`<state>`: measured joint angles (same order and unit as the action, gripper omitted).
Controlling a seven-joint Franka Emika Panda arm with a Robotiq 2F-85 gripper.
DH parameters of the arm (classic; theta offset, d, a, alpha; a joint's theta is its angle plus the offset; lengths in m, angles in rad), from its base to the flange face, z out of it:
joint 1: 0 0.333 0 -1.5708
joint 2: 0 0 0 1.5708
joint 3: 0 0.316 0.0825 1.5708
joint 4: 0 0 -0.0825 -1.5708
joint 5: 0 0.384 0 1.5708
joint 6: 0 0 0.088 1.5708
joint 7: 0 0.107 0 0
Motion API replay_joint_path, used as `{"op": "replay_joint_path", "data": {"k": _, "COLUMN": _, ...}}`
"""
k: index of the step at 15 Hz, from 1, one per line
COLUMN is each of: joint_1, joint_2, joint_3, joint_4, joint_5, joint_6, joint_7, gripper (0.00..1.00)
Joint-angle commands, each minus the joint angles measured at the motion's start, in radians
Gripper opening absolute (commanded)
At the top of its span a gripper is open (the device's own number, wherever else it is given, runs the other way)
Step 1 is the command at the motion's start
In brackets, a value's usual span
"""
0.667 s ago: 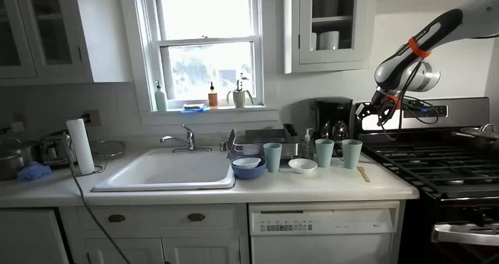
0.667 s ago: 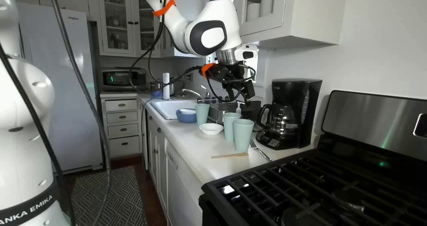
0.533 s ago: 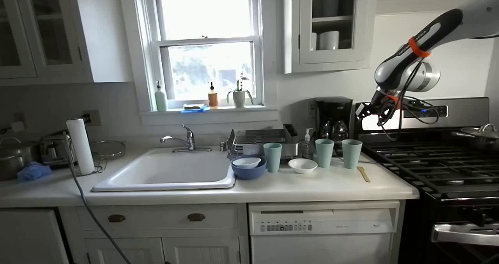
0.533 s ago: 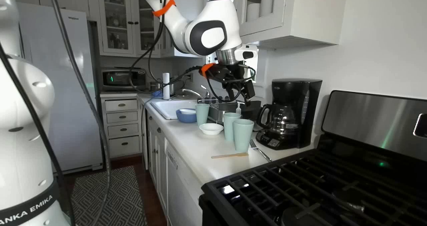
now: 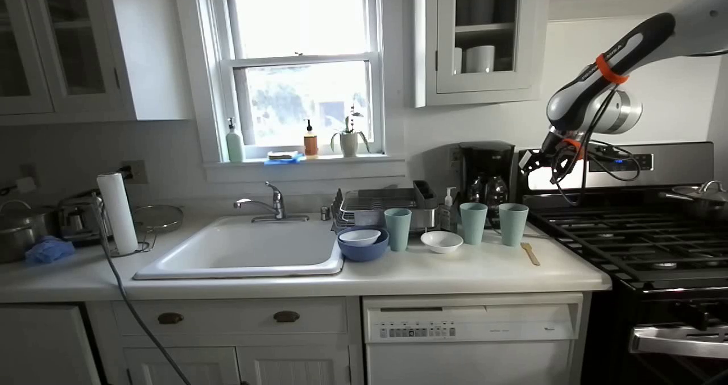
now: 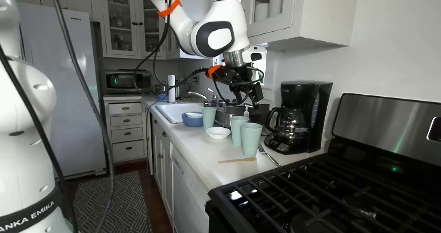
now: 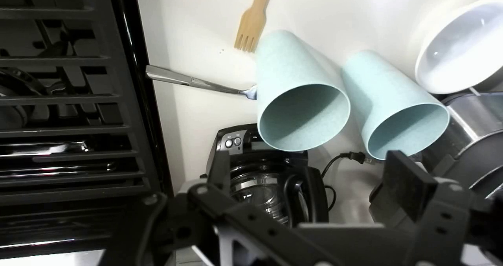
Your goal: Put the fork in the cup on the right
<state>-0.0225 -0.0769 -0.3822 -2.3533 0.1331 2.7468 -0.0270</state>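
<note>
Fork [image 7: 201, 83], metal, well below tool [image 6: 247, 104]

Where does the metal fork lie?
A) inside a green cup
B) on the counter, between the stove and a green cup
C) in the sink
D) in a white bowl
B: the wrist view shows the metal fork on the white counter, handle toward the stove, tines hidden behind a green cup.

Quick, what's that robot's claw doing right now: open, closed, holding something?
Gripper: open, holding nothing.
</note>
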Motion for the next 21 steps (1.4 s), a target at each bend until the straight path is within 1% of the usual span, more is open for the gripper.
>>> {"op": "replay_joint_path", "data": {"k": 1, "joint_1": -0.063, "joint_2": 0.001, "joint_3": 0.064, "joint_4": 0.000, "joint_5": 0.007, "joint_6": -0.002, "joint_7": -0.003, "gripper": 1.00}}
{"op": "replay_joint_path", "data": {"k": 4, "joint_1": -0.063, "joint_2": 0.001, "joint_3": 0.064, "joint_4": 0.000, "joint_5": 0.007, "joint_6": -0.002, "joint_7": -0.003, "gripper": 1.00}}
{"op": "replay_joint_path", "data": {"k": 5, "joint_1": -0.062, "joint_2": -0.001, "joint_3": 0.064, "joint_4": 0.004, "joint_5": 0.034, "joint_6": -0.005, "joint_7": -0.053, "gripper": 1.00}}
{"op": "replay_joint_path", "data": {"k": 6, "joint_1": -0.016, "joint_2": 0.004, "joint_3": 0.011, "joint_4": 0.014, "joint_5": 0.044, "joint_6": 0.003, "joint_7": -0.125, "gripper": 1.00}}
{"op": "replay_joint_path", "data": {"k": 7, "joint_1": -0.021, "joint_2": 0.010, "joint_3": 0.010, "joint_4": 0.022, "joint_5": 0.040, "joint_6": 0.012, "joint_7": -0.183, "gripper": 1.00}}
{"op": "replay_joint_path", "data": {"k": 8, "joint_1": -0.018, "joint_2": 0.014, "joint_3": 0.000, "joint_4": 0.033, "joint_5": 0.050, "joint_6": 0.005, "joint_7": -0.270, "gripper": 1.00}}
{"op": "replay_joint_path", "data": {"k": 11, "joint_1": -0.029, "joint_2": 0.051, "joint_3": -0.036, "joint_4": 0.083, "joint_5": 0.045, "joint_6": -0.020, "joint_7": -0.485, "gripper": 1.00}}
{"op": "replay_joint_path", "data": {"k": 12, "joint_1": -0.012, "joint_2": 0.049, "joint_3": -0.051, "joint_4": 0.089, "joint_5": 0.066, "joint_6": -0.052, "joint_7": -0.556, "gripper": 1.00}}
{"op": "replay_joint_path", "data": {"k": 13, "joint_1": -0.014, "joint_2": 0.064, "joint_3": -0.058, "joint_4": 0.099, "joint_5": 0.077, "joint_6": -0.056, "joint_7": -0.630, "gripper": 1.00}}
{"op": "replay_joint_path", "data": {"k": 15, "joint_1": -0.026, "joint_2": 0.134, "joint_3": -0.060, "joint_4": 0.131, "joint_5": 0.092, "joint_6": -0.048, "joint_7": -0.760, "gripper": 1.00}}
{"op": "replay_joint_path", "data": {"k": 20, "joint_1": -0.050, "joint_2": 0.294, "joint_3": -0.056, "joint_4": 0.206, "joint_5": 0.034, "joint_6": -0.010, "joint_7": -0.964, "gripper": 1.00}}
{"op": "replay_joint_path", "data": {"k": 21, "joint_1": -0.060, "joint_2": 0.324, "joint_3": -0.050, "joint_4": 0.225, "joint_5": 0.046, "joint_6": -0.010, "joint_7": -1.020, "gripper": 1.00}}
